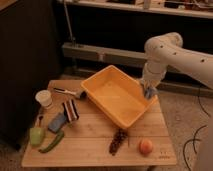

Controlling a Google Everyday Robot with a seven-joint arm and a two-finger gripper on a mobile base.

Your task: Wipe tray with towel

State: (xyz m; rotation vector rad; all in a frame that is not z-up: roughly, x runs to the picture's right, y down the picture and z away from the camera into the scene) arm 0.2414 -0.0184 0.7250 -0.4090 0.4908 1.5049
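The hand is closed with no towel in it, up in the air well above the rim of the yellow-orange tray (116, 97) nearest the arm and not down on its floor. I judge no wiping to be under way, though the tray's floor shows nothing that tells how much is left. The white arm comes in high from the right of the view, forearm dropping steeply to above the rim, and the tray sits on the wooden bench (95, 145).
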